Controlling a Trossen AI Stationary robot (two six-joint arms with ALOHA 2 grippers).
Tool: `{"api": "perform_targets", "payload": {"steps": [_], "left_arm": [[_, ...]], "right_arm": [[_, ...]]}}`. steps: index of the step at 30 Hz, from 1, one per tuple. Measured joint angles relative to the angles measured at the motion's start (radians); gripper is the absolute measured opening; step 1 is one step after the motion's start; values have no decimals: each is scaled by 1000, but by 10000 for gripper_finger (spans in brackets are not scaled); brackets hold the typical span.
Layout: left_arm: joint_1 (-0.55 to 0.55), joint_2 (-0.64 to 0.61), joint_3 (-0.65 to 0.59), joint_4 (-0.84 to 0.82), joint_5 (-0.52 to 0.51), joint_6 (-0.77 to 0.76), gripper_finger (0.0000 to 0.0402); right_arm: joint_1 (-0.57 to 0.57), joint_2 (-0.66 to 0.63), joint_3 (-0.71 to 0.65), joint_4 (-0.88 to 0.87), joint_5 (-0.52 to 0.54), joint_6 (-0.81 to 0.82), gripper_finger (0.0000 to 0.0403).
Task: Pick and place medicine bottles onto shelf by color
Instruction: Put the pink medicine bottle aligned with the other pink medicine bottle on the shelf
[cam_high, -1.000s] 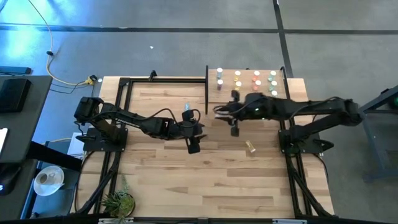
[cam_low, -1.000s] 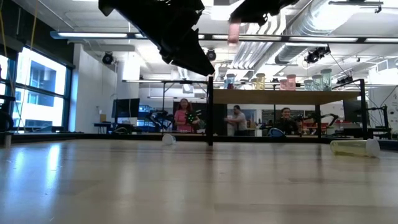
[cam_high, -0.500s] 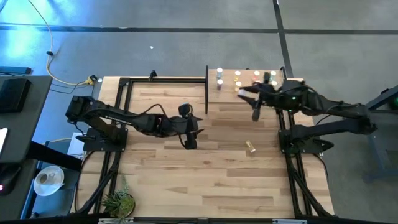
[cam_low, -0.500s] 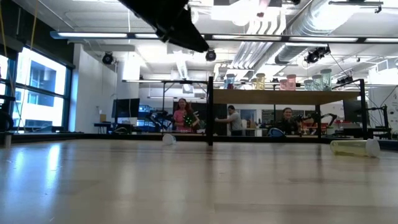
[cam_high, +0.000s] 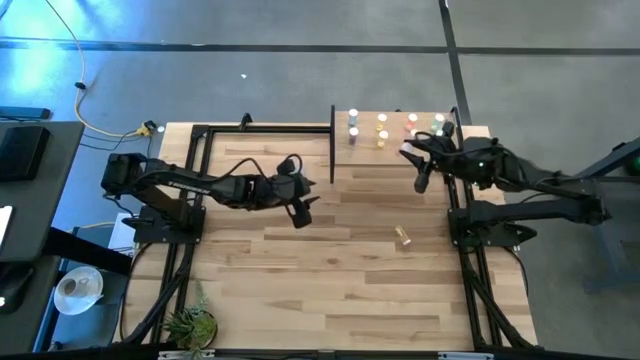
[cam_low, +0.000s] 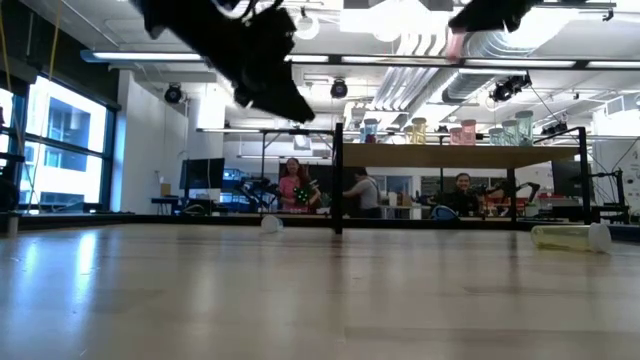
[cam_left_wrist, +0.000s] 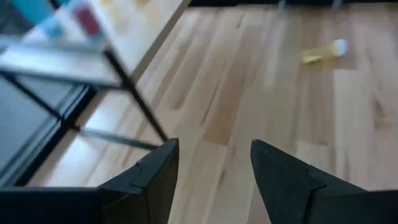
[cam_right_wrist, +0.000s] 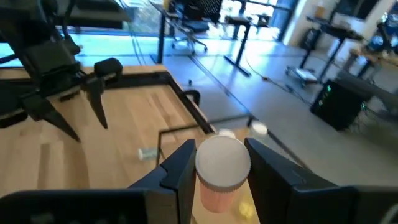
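Past the left gripper (cam_left_wrist: 214, 171), whose two dark fingers (cam_left_wrist: 152, 177) stand apart with nothing between them, a yellow bottle (cam_left_wrist: 323, 51) with a white cap lies on its side on the plank tabletop (cam_left_wrist: 249, 93), well apart from the shelf (cam_left_wrist: 134, 28) on thin black uprights.

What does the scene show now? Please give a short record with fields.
left pincer: open, empty, above the tabletop
right pincer: shut on a red bottle with white cap, near the shelf
shelf: bottles standing in columns
yellow bottle: lying on the tabletop, apart from the shelf
background: people beyond the table in the low view
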Motion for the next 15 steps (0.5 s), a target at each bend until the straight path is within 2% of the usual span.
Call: {"api": "perform_targets", "payload": {"steps": [8, 15], "left_arm": [[42, 0, -135, 220, 72, -78, 188], [46, 0, -145, 255, 91, -63, 188]], "right_arm": [[0, -8, -109, 2, 108, 77, 112], [0, -38, -182, -19, 180, 147, 112]]}}
